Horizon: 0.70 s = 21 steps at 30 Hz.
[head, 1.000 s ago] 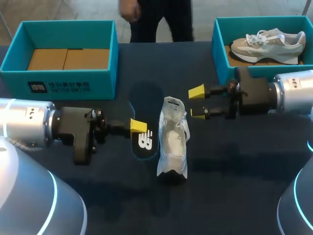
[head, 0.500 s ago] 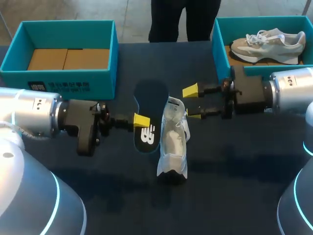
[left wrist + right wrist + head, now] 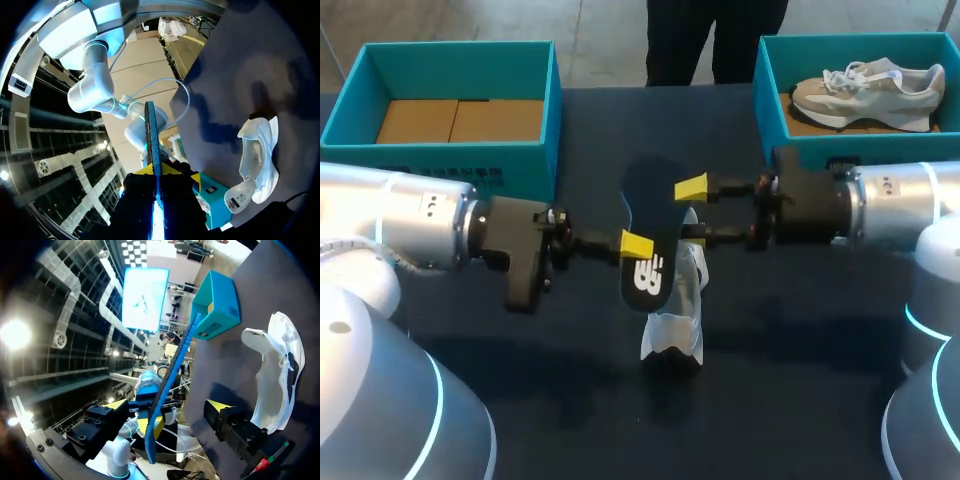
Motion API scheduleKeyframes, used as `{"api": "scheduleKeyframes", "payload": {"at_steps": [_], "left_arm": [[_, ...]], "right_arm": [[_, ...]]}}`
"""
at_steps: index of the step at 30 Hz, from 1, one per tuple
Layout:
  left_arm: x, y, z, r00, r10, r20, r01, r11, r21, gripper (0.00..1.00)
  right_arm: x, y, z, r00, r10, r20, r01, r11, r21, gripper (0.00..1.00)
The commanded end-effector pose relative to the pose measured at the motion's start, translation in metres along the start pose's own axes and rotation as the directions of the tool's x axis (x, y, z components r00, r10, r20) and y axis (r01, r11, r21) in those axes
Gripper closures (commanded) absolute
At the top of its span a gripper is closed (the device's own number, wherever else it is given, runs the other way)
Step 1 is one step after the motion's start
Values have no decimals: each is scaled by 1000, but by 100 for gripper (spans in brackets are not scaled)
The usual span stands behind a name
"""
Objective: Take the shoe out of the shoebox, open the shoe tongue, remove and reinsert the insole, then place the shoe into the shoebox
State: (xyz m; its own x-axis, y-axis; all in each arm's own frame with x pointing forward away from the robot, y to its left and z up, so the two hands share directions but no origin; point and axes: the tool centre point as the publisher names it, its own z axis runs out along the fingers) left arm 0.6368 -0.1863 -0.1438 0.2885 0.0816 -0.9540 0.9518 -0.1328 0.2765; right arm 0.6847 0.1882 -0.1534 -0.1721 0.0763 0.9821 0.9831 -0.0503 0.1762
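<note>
Dark table [image 3: 790, 360], left fingers [image 3: 637, 243] clamping insole [image 3: 648, 275], now shifted over shoe [image 3: 672, 330], right fingers [image 3: 691, 187] spread.

Looked down on a dark navy bench [image 3: 800, 350], matte and plain, spanning the head view from side to side and ending in a straight far edge. Carried soft, blurred shadows [image 3: 638, 185] near the middle of that surface. From the left wrist, showed the bench [image 3: 270, 55] as grey-blue, with a paler patch of light and darker blotches of shadow. From the right wrist, showed the bench [image 3: 227, 365] a similar grey-blue.
</note>
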Motion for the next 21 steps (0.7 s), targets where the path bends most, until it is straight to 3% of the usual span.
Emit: {"api": "scheduleKeyframes", "payload": {"at_steps": [1,3,7,9,21], "left_arm": [[3,2,11,1000,4,2,-4,1000,8,100],[4,1,14,1000,4,3,-4,1000,11,100],[6,-1,16,1000,2,4,-2,1000,14,100],[6,-2,15,1000,2,3,-2,1000,16,100],[2,-11,7,1000,14,5,-14,1000,7,100]], "right_arm": [[5,6,9,1000,2,10,-2,1000,15,0],[5,6,9,1000,2,11,-2,1000,19,1],[6,7,9,1000,6,10,-7,1000,26,30],[5,8,9,1000,9,10,-9,1000,30,38],[-1,9,-1,999,39,19,-39,999,21,53]]}}
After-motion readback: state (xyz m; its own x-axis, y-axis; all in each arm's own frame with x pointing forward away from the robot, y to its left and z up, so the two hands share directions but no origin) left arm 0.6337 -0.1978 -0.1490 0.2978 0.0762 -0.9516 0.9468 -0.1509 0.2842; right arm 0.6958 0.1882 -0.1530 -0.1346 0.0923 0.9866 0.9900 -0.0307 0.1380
